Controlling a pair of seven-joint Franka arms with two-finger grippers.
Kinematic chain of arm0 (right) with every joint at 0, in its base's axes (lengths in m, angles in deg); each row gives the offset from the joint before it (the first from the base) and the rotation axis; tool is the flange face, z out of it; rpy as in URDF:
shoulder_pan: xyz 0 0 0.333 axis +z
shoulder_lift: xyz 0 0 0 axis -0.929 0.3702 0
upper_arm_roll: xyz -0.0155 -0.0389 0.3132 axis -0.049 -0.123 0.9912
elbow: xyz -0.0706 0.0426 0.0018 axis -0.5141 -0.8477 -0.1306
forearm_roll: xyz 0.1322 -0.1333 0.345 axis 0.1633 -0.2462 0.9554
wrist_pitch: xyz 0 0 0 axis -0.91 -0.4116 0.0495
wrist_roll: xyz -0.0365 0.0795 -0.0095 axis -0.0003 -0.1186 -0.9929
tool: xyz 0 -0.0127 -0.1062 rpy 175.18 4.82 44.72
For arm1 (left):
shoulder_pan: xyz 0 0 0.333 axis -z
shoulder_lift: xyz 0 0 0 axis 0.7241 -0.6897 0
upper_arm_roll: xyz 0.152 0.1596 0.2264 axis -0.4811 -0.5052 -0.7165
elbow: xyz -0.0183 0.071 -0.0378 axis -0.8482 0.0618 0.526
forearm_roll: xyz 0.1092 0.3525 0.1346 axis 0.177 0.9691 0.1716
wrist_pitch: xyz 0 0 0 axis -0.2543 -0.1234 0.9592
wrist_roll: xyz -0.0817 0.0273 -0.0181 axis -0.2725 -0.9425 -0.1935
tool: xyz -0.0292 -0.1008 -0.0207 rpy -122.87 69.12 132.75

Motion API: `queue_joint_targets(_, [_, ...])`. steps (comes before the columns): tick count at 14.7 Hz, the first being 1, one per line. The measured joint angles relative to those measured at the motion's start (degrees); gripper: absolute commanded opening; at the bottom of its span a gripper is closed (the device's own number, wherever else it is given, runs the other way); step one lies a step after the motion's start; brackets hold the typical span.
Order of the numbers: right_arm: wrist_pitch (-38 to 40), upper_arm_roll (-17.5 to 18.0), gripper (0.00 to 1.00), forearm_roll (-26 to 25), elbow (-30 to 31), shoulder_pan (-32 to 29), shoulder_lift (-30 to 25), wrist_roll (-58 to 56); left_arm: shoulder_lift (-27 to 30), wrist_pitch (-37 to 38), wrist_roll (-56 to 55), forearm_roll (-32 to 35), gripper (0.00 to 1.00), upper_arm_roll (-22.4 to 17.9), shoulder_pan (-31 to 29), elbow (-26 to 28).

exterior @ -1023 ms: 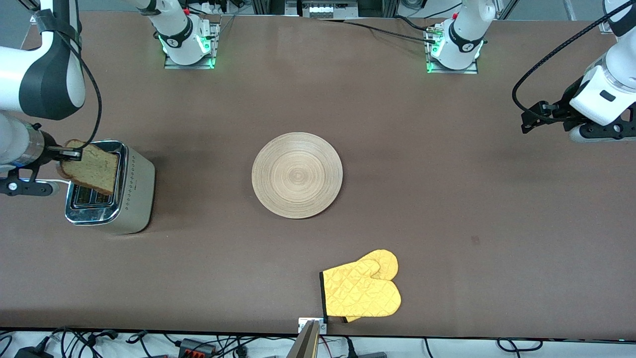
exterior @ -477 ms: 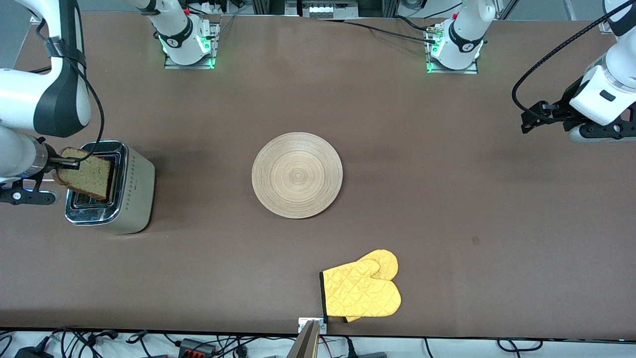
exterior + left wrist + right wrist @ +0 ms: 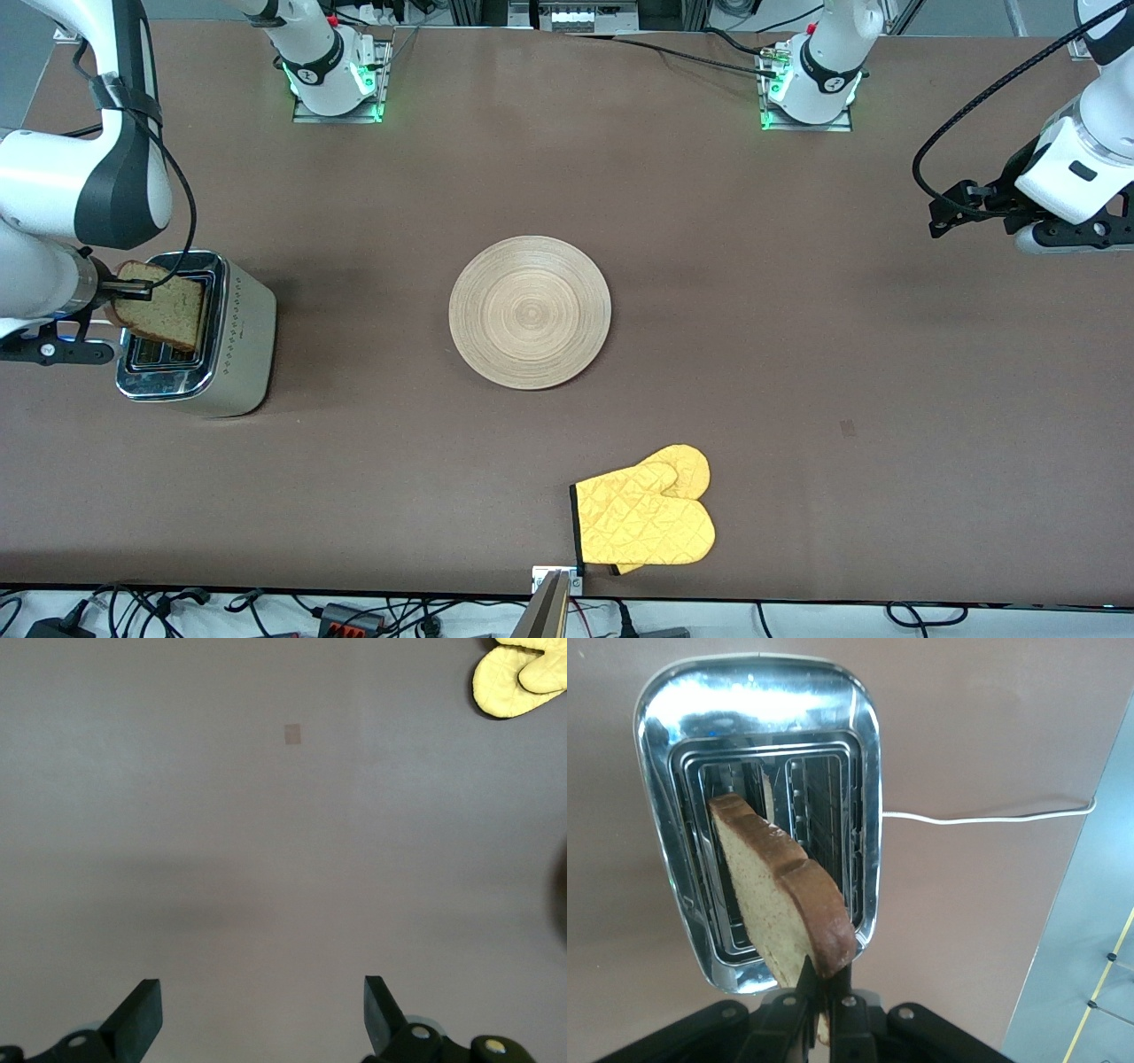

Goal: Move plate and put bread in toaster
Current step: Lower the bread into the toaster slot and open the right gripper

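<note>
Brown tabletop (image 3: 797,372) spanning the whole scene, robot bases along its upper edge. Right gripper (image 3: 133,286) hovering over the toaster (image 3: 199,332) at the right arm's end of the table, fingers (image 3: 833,1014) pressing together on the crust edge of the bread (image 3: 164,310); slice hanging tilted below the gripper, lower corner just above the dark slots, whether entering one impossible to tell. White cord (image 3: 983,818) trailing away from the toaster. Plate (image 3: 530,311) lying flat mid-table, well apart from both grippers. Yellow oven mitt (image 3: 645,518) lying nearer to the front camera than the plate. Left gripper (image 3: 261,1019) waiting in the air over bare table at the left arm's end, fingers (image 3: 142,1014) spreading wide, holding nothing.
</note>
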Motion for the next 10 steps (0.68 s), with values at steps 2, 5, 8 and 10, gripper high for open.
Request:
queue_joint_targets(2, [-0.01,0.01,0.0,0.0,0.53,0.02,0.09,-0.1,-0.01,0.0,0.0,0.0,1.0,0.0,0.0,0.0])
queue_joint_targets(5, [-0.3,0.05,0.0,0.0,0.71,0.04,0.88,-0.16,-0.04,0.0,0.0,0.0,1.0,0.0,0.0,0.0])
queue_joint_targets(8, [-1.66,0.14,0.71,0.03,0.78,0.19,2.24,-0.17,-0.04,0.0,0.0,0.0,1.0,0.0,0.0,0.0])
queue_joint_targets(10, [-2.82,0.19,1.0,0.52,0.98,0.25,3.53,-0.16,-0.04,0.0,0.0,0.0,1.0,0.0,0.0,0.0])
